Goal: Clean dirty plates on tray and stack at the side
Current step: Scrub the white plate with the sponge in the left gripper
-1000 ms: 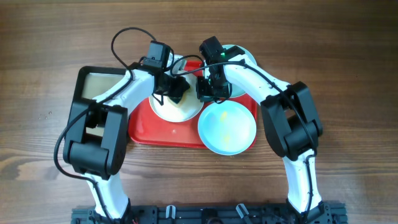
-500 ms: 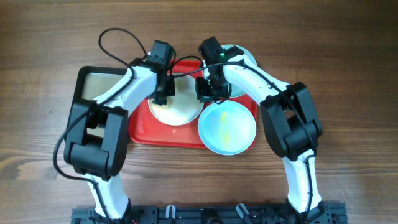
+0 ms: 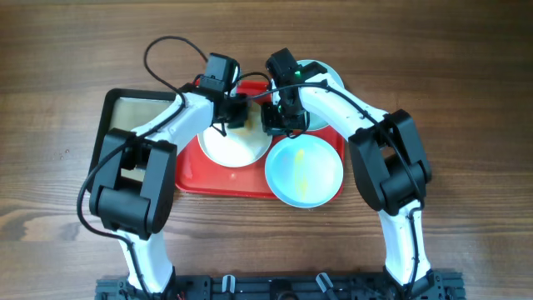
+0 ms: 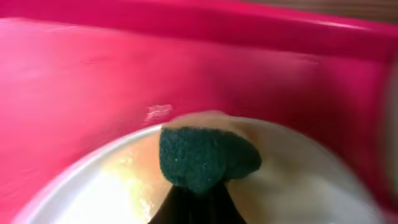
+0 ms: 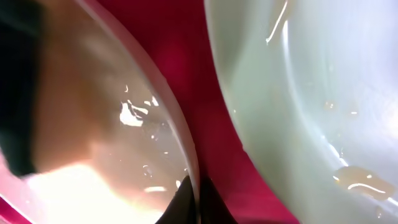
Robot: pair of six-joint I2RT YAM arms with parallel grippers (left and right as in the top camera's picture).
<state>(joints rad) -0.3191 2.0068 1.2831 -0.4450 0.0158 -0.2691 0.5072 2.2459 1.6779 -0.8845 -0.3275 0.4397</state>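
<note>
Overhead view shows the red tray in the middle of the wooden table, with a black-rimmed tray just beside it at the left. On the red tray lies the white plate. At the lower right corner of the tray sits the front blue plate, with a yellowish smear inside, and its edge reaches over the tray rim. The back blue plate is at the upper right of the tray, mostly hidden under the right arm. The left gripper is over the upper edge of the white plate. In the left wrist view its fingers are tight on a green sponge, and the sponge touches the plate near the rim, where its yellowish soft side shows. The right gripper is at the right edge of the same plate. In the right wrist view its narrow fingers pinch the plate rim at the bottom of the frame, and a pale blue plate lies to the right across a strip of red.
</note>
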